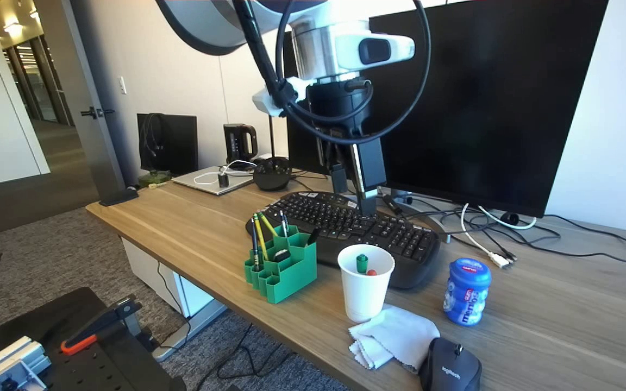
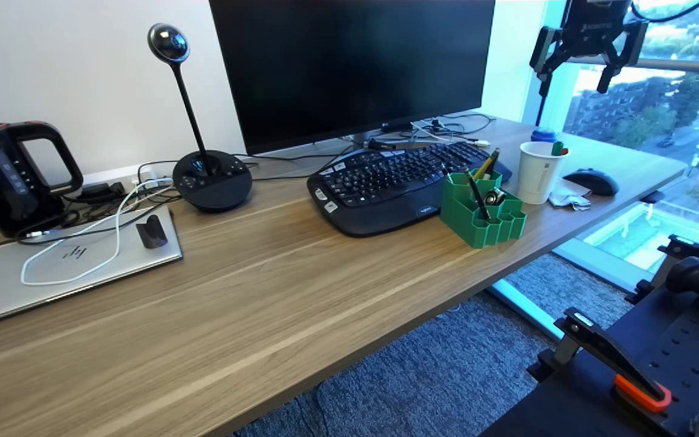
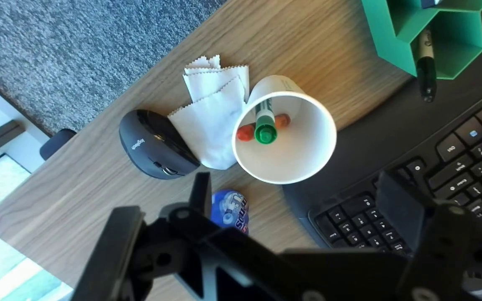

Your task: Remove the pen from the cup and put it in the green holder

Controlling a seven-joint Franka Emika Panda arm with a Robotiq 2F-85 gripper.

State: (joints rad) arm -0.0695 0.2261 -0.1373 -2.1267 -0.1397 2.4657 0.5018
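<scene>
One green-ended pen (image 3: 265, 125) leans inside the white paper cup (image 1: 366, 296), lower than the hand (image 2: 574, 88), which is spread wide, gripping nothing. I'd expect the pen to be light, stiff and slick, best pinched by that green end; the thin-walled cup could tip. Past the cup from the hand sits the green holder (image 1: 299, 278), hard plastic in angular cells, on a smooth wood-grained surface (image 2: 252, 297).

The mouse (image 1: 450, 369) reads "logitech", and so does the keyboard (image 2: 401, 189) in an exterior view; its keys (image 3: 451, 149) show "Ctrl" and "Enter" in the wrist view. The blue tub (image 1: 466, 293) reads "mentos" and "gum", the laptop (image 2: 79, 258) "hp", the gripper (image 2: 574, 85) "ROBOTIQ".
</scene>
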